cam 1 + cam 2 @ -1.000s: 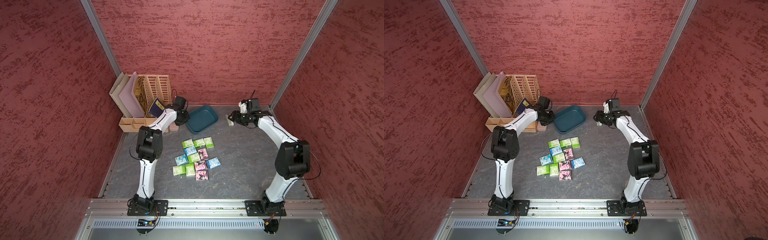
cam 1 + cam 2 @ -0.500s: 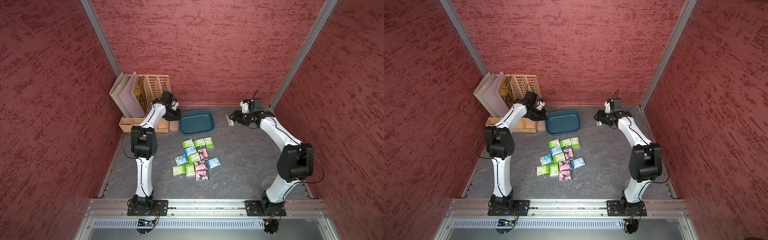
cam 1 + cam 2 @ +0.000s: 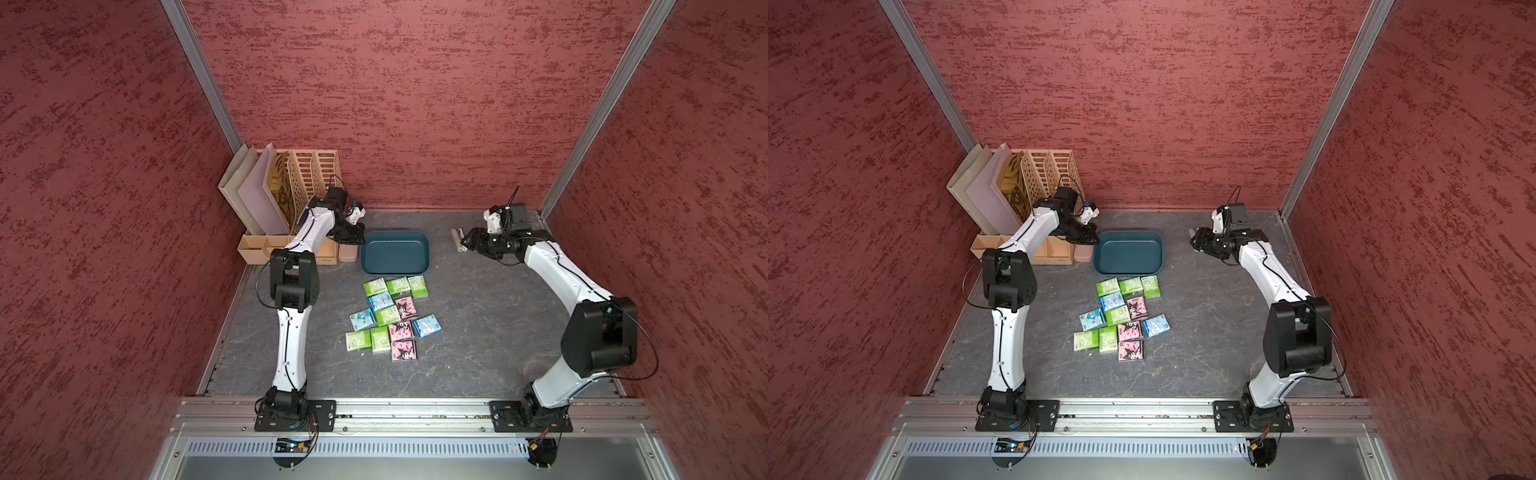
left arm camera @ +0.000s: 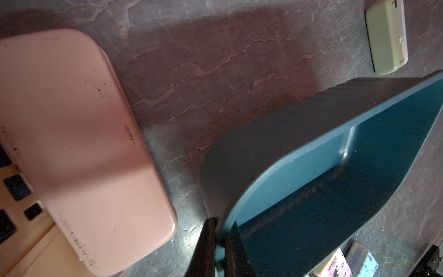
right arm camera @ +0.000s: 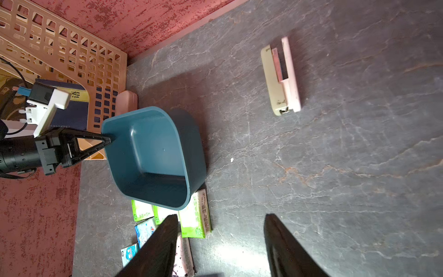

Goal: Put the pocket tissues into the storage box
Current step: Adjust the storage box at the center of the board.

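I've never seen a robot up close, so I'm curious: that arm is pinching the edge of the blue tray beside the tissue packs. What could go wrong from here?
The left gripper is shut on a narrow bit of rim of the storage box, so the box may slip or twist if moved. Its near edge sits by the green pocket tissues, which could get shoved. The pink case lies beside the gripper and could be bumped.

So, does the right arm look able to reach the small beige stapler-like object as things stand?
Probably yes: the open right gripper is close beside the small beige stapler-like object, with only bare grey tabletop between them.
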{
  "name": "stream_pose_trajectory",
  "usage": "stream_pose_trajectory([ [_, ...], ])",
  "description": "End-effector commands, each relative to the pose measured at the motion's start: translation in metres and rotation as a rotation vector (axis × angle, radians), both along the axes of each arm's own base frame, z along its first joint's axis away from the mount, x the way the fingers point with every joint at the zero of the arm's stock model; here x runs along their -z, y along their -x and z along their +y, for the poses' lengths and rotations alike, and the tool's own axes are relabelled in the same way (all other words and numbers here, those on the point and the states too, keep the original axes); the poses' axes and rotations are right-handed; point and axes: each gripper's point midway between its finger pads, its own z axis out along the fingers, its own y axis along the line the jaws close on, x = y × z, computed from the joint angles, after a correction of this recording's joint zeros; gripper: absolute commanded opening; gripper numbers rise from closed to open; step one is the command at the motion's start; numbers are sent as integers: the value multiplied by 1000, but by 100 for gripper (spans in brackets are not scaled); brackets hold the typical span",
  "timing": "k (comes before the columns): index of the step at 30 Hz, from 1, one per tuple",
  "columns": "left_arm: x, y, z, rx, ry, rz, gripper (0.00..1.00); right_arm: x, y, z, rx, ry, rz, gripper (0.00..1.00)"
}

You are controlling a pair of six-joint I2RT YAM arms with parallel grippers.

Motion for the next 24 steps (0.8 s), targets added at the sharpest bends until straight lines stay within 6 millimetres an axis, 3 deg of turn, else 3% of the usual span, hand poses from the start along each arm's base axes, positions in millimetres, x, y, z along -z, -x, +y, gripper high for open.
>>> stream_pose_trajectory([
  [1,-2,4,-4,38,0,4,0,-9,8,-7,26,12,-13,62],
  [8,6,13,-14,71,-47,-3,0,-2,15,-9,31,11,-2,63],
  [9,6,12,-14,67,-48,-5,7,-2,16,-8,31,8,-2,63],
  [12,2,7,-13,49,-47,-25,49,-1,17,-8,31,1,-6,63],
  [14,-4,1,-12,28,-36,-49,58,-2,18,-7,28,-4,-15,64],
  [16,-17,-6,-11,4,-3,-85,83,-3,20,-5,18,-8,-27,65],
  [18,-32,-10,-10,-13,31,-125,90,-2,23,-3,8,-12,-38,67],
  [19,-41,-13,-8,-30,43,-151,100,-3,25,-2,1,-14,-46,68],
  [23,-81,-15,-7,-72,109,-245,100,-1,40,10,-46,-22,-82,69],
  [24,-93,-13,-5,-94,133,-271,100,8,45,15,-64,-18,-71,69],
])
